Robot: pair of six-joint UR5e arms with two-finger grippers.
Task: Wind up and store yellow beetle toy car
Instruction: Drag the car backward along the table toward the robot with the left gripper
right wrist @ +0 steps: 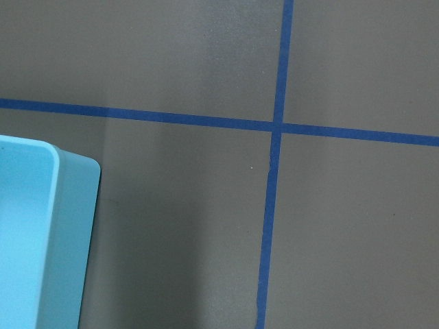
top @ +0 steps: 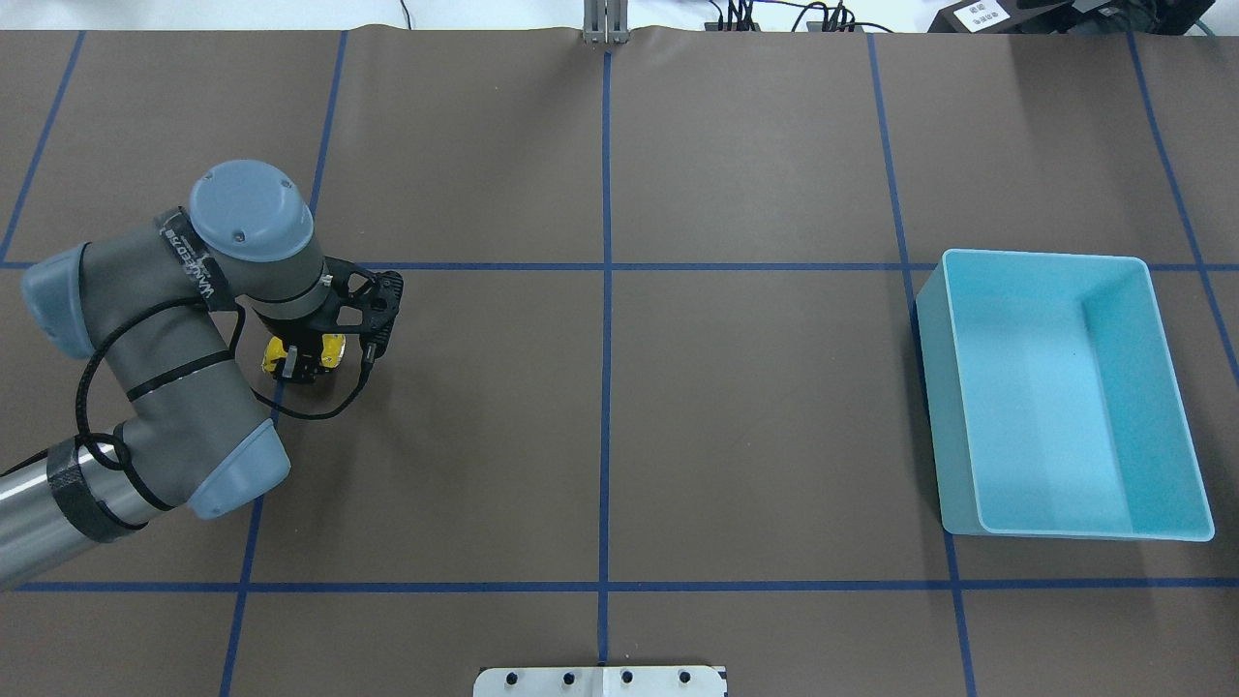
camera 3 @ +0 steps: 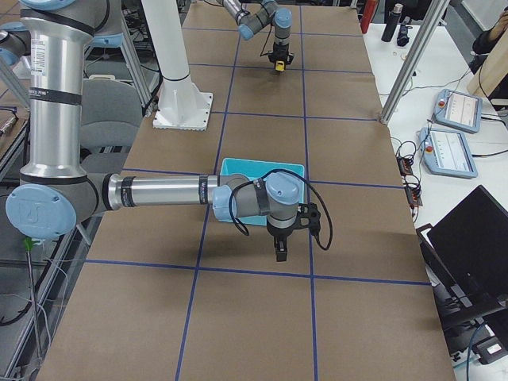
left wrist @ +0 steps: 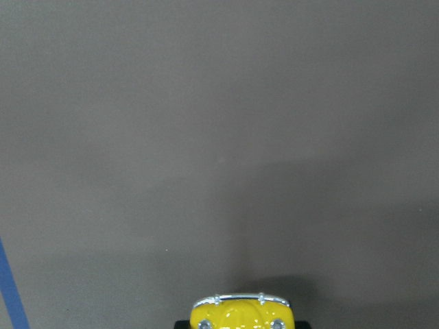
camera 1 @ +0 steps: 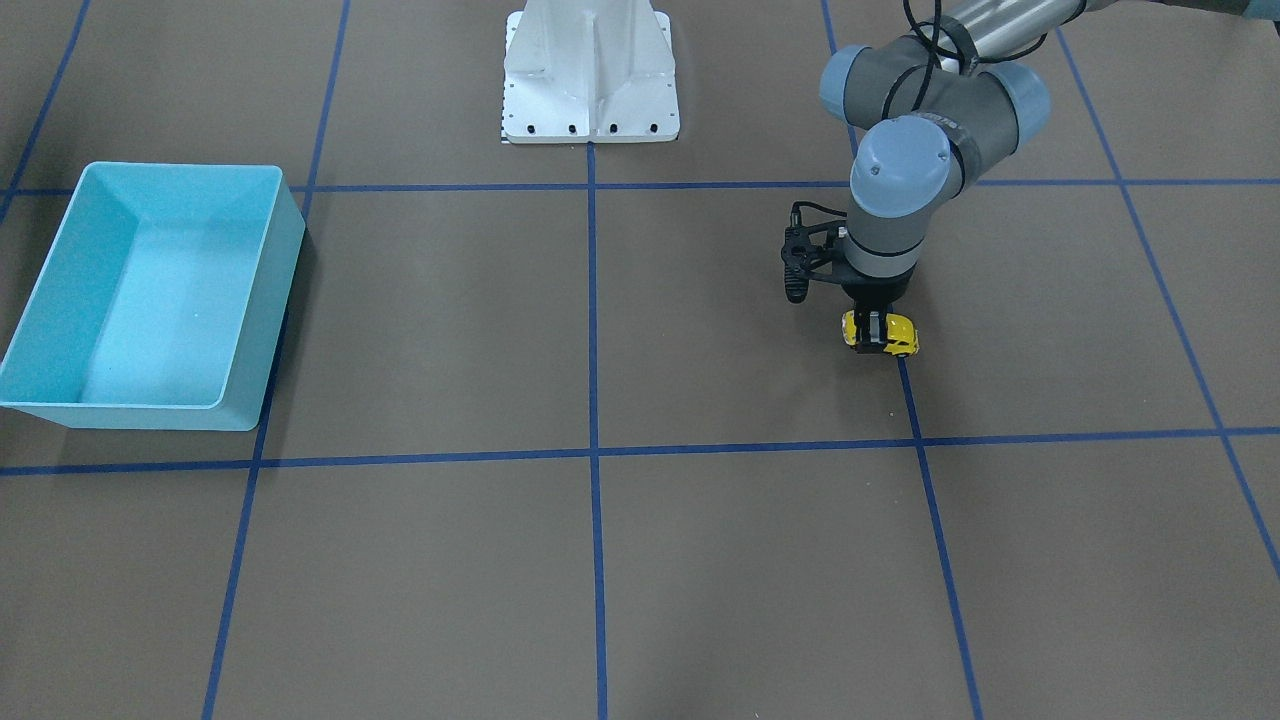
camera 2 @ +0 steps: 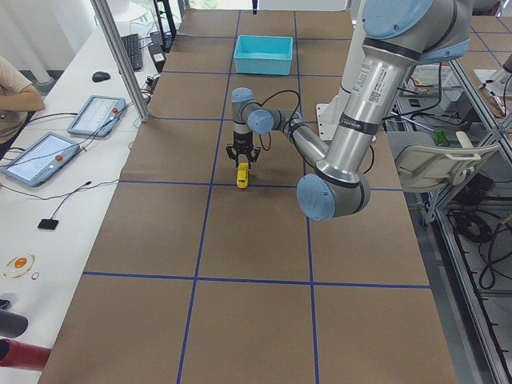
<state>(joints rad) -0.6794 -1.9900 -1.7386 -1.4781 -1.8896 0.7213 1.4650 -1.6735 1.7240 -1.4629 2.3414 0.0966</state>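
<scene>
Tiny glossy yellow beetle toy car [left wrist: 241,312] pokes in at bottom centre of left wrist view, pinched across its sides by the left gripper [camera 1: 877,340], long axis left-right at centre-right of the front view. Well apart at far left there sits the light-blue plastic bin [camera 1: 275,300], nearer the right gripper [camera 3: 279,254], whose opening cannot be told.
</scene>
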